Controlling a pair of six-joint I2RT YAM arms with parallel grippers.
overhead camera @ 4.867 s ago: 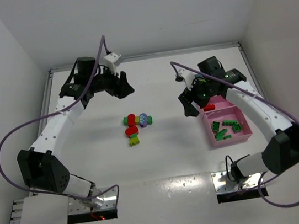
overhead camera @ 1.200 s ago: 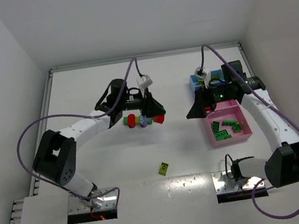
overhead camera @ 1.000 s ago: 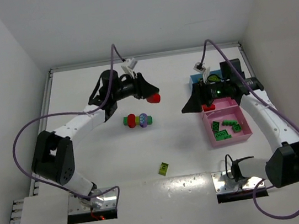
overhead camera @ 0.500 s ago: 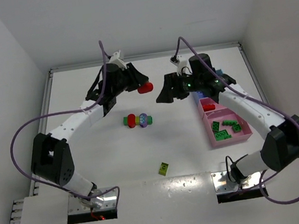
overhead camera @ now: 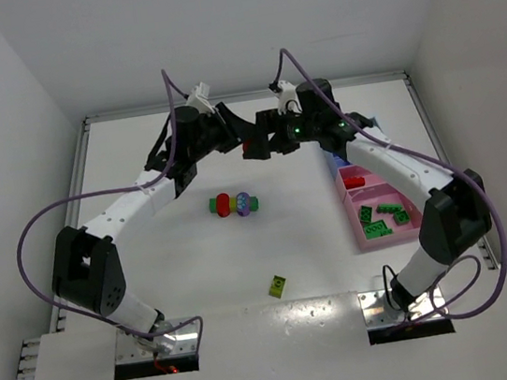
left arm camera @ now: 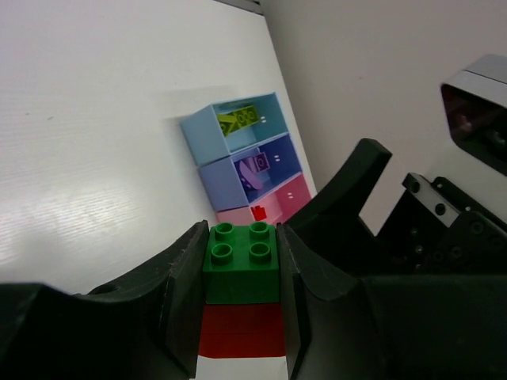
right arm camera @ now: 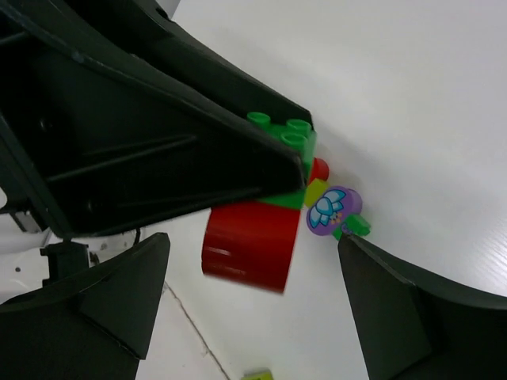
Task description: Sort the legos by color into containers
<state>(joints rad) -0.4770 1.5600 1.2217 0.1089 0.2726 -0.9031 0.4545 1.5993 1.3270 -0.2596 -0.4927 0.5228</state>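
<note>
A white tabletop (overhead camera: 154, 289) boxed in by white walls. At upper centre of the top view, the left gripper (overhead camera: 235, 140) is clamped on a small green studded plastic brick (left arm camera: 242, 273) stacked on a red one (left arm camera: 242, 328). Facing it, the right gripper (overhead camera: 257, 145) has its jaws spread wide and grips nothing. A joined row of red, yellow and purple bricks (overhead camera: 234, 204) lies mid-frame, and a shallow pink plastic tray (overhead camera: 410, 229) sits at right.

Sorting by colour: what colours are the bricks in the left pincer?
Green brick on a red one; left wrist view.
</note>
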